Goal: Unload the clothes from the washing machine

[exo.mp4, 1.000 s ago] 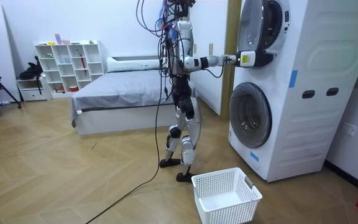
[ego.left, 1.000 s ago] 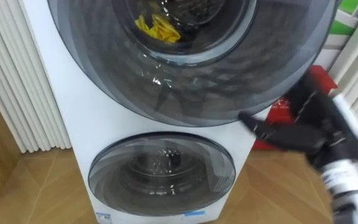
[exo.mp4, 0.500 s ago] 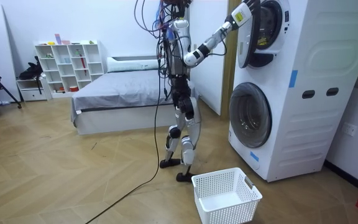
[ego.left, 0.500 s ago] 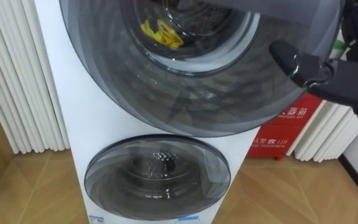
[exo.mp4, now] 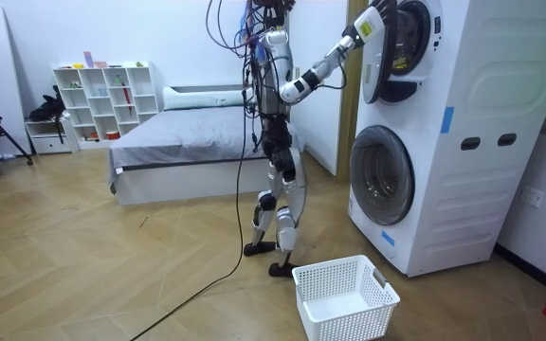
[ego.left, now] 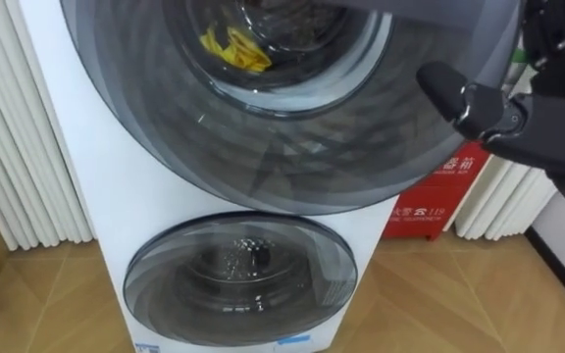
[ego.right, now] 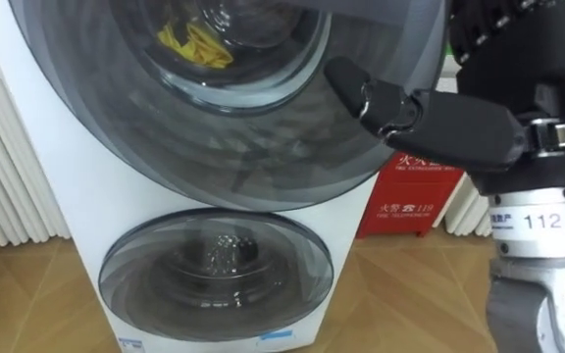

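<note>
The robot stood on the wooden floor [exo.mp4: 140,256] facing a white washing machine [ego.left: 77,196] with two round doors, one above the other. Its right arm was raised to the upper door [ego.left: 292,147], and the right hand [ego.right: 479,123] sat at that door's right rim, part of it lying across the smoky front. Whether it was gripping the rim or only resting there could not be told. In the room view the upper door appeared to stand a little out from the machine.

A yellow cloth [ego.left: 229,47] lay inside the upper drum, seen through the door's glass. The lower door [ego.left: 241,277] was closed.

A red box [ego.left: 435,201] stood on the floor just to the right of the machine, against the wall. A white basket [exo.mp4: 344,298] sat on the floor near the robot's feet, in front of the machine. A bed [exo.mp4: 188,142] and a white shelf [exo.mp4: 98,95] stood behind the robot.
</note>
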Controlling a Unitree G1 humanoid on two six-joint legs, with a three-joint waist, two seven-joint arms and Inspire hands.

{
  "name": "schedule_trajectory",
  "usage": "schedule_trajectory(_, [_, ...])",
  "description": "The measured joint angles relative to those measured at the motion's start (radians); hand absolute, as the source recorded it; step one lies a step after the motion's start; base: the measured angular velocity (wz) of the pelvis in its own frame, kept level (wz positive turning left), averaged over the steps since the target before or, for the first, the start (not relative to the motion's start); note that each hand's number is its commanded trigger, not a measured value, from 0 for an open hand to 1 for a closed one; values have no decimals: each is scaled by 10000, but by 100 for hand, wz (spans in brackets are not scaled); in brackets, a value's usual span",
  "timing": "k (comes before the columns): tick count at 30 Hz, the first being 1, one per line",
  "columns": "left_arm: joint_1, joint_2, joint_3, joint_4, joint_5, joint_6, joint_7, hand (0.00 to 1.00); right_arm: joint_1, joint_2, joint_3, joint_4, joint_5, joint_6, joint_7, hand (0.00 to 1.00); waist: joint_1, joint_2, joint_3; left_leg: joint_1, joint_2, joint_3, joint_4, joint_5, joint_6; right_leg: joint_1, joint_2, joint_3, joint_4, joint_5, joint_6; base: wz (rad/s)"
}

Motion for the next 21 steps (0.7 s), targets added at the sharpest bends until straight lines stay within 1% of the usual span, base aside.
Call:
schedule_trajectory(1, [-68,17,-180,48,8,4,77,0,-2,163,129,196,60,-248,8,0,44,11,0,20,6,8,4,0,-1,11,7,4,1,7,-12,-5])
schedule_trajectory(2, [-101,41,-289,53,61,3,88,0,-2,410,221,270,252,-376,8,0,94,-7,-12,46,13,21,5,4,-6,20,23,35,9,22,-35,-7])
schedule_trajectory(4, [-156,55,-374,52,148,3,91,0,-2,683,348,295,601,-500,17,0,149,15,1,62,27,95,7,8,-13,16,44,79,2,36,-57,-9])
schedule_trajectory(6, [-168,65,-402,63,192,11,73,0,-1,737,539,429,979,-699,68,0,155,34,4,62,30,118,18,10,-18,11,58,117,1,60,-77,-9])
schedule_trajectory(7, [-190,79,-464,89,193,30,68,0,-4,800,663,597,1142,-912,117,0,196,41,6,51,29,117,13,10,-18,5,60,148,14,78,-85,-6])
schedule_trajectory(10, [-342,93,-773,86,208,84,61,0,-15,1050,782,748,1168,-1133,185,0,388,117,-7,37,26,111,18,8,-20,-44,80,221,40,103,-57,-8])
schedule_trajectory(14, [-306,102,-787,63,293,102,0,0,-40,1092,1119,940,1141,-1393,498,0,388,177,-21,11,19,82,19,14,-55,-163,100,284,167,115,-74,-9])
schedule_trajectory(15, [-322,119,-863,62,291,102,-24,0,-40,1087,1268,946,1139,-1470,564,0,375,187,-23,-1,18,85,21,32,-80,-182,98,286,180,133,-94,-5])
schedule_trajectory(17, [-410,166,-1236,65,284,97,-57,0,-40,1114,1550,990,1156,-1615,689,0,375,205,-50,2,23,83,39,67,-129,-212,93,280,276,130,-135,0])
schedule_trajectory(18, [-436,178,-1336,68,283,97,-67,0,-41,1131,1641,1010,1159,-1657,709,0,375,213,-49,9,20,84,42,76,-139,-236,83,281,344,114,-157,0])
schedule_trajectory(21, [-550,198,-1445,72,285,89,-210,0,-41,1208,1933,1001,1206,-1694,926,0,373,251,-65,0,20,51,48,112,-188,-302,81,296,460,72,-199,0])
